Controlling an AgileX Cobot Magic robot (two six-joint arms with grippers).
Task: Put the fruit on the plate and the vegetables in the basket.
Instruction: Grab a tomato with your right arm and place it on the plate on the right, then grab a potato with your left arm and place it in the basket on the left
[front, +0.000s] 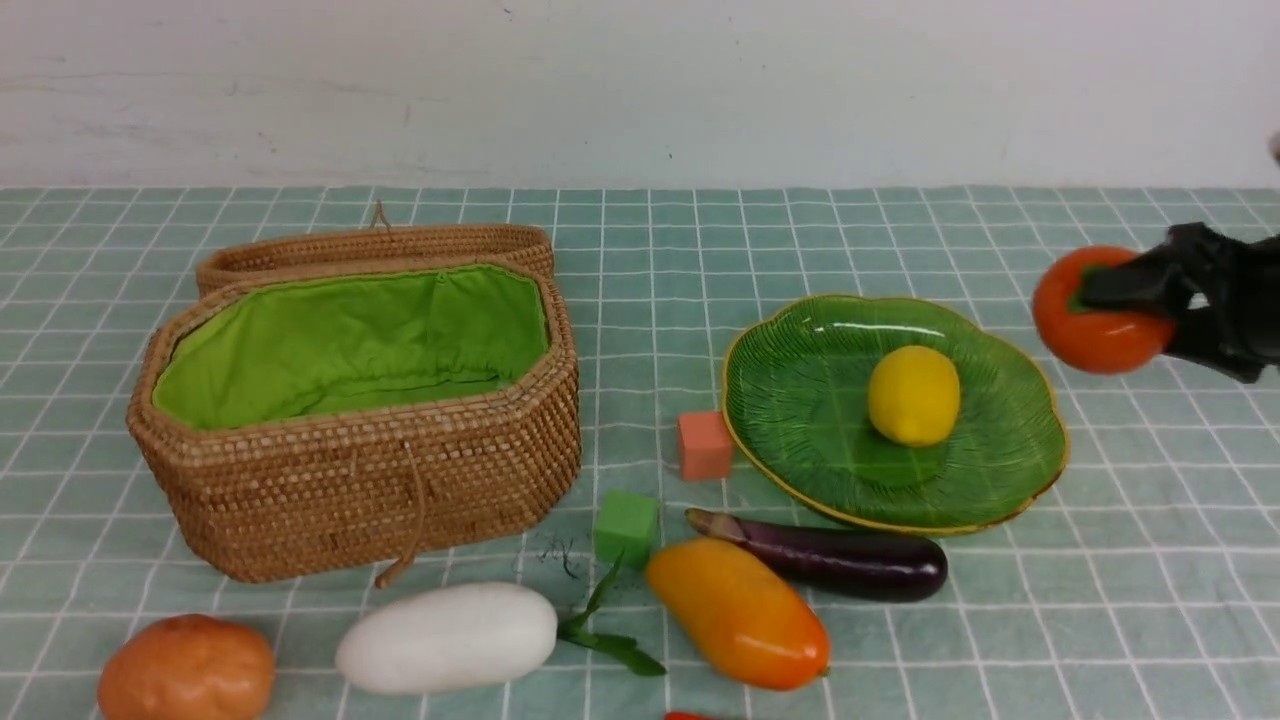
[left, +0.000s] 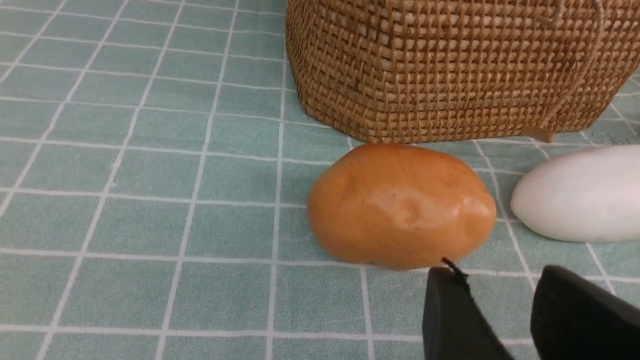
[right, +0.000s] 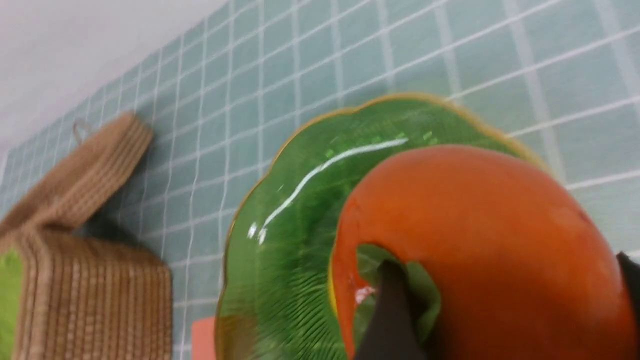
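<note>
- The right gripper (front: 1150, 318) pinches the persimmon (front: 1090, 325). One black finger lies across its green cap and the other grips the opposite side. The fruit hangs clear of the cloth (front: 1100, 600), just off the right rim of the plate (front: 800, 400).
- The right wrist view alone shows that finger (right: 390, 310) seated in the cap's hollow. It also shows the plate spread behind the persimmon, which hides nearly all of the lemon.
- The lemon (front: 913, 395) lies on the plate, near its middle.
- The pink cube (front: 705, 445) sits against the plate's left rim.
- The eggplant (front: 830, 557) lies along the plate's near rim, just in front of it.
- The mango (front: 738, 612) lies in front of the plate beside the eggplant, and the green cube (front: 627, 527) is to its left.
- The left gripper (left: 495, 272) shows only in the left wrist view. Its fingers stand apart with bare cloth between them, gripping nothing.
- It sits just short of the potato (front: 186, 670), which lies far to the plate's left and nearer the robot.
- The radish (front: 447, 637) lies between the potato and the mango, in front of the plate and to its left.
- The basket (front: 360, 500) stands well left of the plate, with its lid (front: 380, 245) folded back and its green lining in view. No vegetable can be seen in it.
</note>
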